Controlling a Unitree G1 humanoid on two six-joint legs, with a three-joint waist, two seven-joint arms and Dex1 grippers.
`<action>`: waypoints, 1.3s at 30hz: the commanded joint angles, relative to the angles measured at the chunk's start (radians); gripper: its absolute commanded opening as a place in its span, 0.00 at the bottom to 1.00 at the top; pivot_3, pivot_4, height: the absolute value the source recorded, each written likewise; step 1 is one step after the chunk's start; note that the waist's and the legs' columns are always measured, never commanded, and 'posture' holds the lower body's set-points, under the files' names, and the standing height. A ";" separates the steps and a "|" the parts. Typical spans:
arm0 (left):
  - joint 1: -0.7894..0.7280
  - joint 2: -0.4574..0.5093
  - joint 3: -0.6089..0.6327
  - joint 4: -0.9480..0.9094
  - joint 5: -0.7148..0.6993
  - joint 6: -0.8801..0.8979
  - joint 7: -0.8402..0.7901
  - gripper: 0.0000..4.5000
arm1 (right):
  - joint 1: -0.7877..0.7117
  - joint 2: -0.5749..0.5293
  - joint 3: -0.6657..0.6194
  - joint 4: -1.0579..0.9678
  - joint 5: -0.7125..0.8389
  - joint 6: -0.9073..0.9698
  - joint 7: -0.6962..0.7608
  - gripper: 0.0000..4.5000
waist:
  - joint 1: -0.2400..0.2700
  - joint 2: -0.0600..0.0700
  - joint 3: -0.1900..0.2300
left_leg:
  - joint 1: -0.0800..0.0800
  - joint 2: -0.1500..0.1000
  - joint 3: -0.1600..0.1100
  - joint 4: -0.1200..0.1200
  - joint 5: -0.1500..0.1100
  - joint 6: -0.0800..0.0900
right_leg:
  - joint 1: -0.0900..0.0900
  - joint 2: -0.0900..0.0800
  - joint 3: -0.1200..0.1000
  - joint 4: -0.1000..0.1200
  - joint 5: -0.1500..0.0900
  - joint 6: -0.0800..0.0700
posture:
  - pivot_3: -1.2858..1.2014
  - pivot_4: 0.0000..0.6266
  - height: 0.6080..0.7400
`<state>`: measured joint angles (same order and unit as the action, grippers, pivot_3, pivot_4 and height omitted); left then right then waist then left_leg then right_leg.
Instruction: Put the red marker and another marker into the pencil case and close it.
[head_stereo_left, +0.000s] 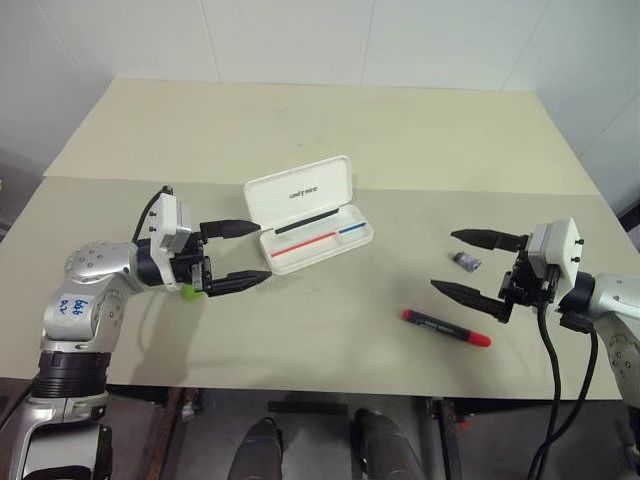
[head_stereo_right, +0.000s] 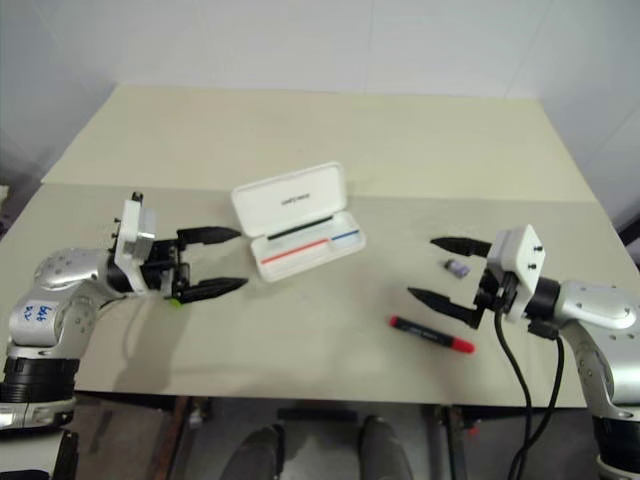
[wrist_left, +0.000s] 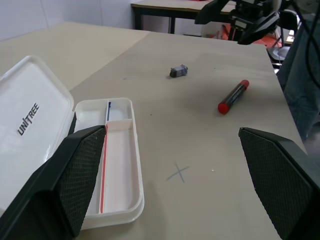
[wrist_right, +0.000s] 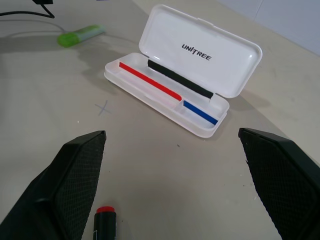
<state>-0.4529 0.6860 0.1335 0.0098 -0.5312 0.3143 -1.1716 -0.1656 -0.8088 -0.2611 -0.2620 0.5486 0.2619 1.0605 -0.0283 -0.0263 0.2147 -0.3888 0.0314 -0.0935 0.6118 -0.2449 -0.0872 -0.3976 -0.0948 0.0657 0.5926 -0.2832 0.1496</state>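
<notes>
Nothing was packed yet: the case (head_stereo_left: 310, 214) lay open and empty, red marker (head_stereo_left: 446, 328) and highlighter (wrist_right: 80, 35) on the tabletop (head_stereo_left: 330, 130); both jaws gaped wide, empty.

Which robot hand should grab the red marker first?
The right. The red marker lies on the table just below the open right gripper, on that arm's side. The left gripper, also open, hovers far off past the open pencil case, by the green highlighter.
</notes>
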 joint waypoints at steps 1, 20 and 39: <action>-0.005 -0.007 0.007 -0.008 0.009 -0.031 0.014 0.99 | -0.006 -0.005 -0.005 -0.026 0.002 -0.006 -0.004 1.00 | 0.001 0.000 0.000 | 0.000 0.000 0.000 0.000 0.000 0.000 | 0.000 0.000 0.000 0.000 0.000 0.000 | 0.52 0.24 1.00; 0.006 -0.063 -0.102 0.069 0.139 -0.137 0.051 0.66 | -0.040 0.086 0.101 -0.096 -0.016 0.002 -0.082 1.00 | 0.002 0.000 0.000 | 0.000 0.000 0.000 0.001 0.000 0.000 | 0.000 0.000 0.000 0.001 0.001 0.001 | 0.52 0.24 1.00; -0.156 -0.193 -0.236 0.301 0.340 -0.215 0.160 0.66 | -0.068 0.147 0.166 -0.180 -0.020 0.003 -0.139 1.00 | 0.001 0.000 0.000 | 0.000 0.000 0.000 0.001 0.000 0.000 | 0.000 0.000 0.000 0.002 0.004 0.008 | 0.52 0.24 1.00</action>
<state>-0.5854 0.4885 -0.1017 0.3016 -0.2011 0.1203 -1.0064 -0.2252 -0.6664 -0.0853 -0.3973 0.5260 0.2760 0.9371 -0.0276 -0.0261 0.2146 -0.3883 0.0313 -0.0937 0.6124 -0.2448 -0.0873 -0.3976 -0.0946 0.0657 0.5942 -0.2791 0.1572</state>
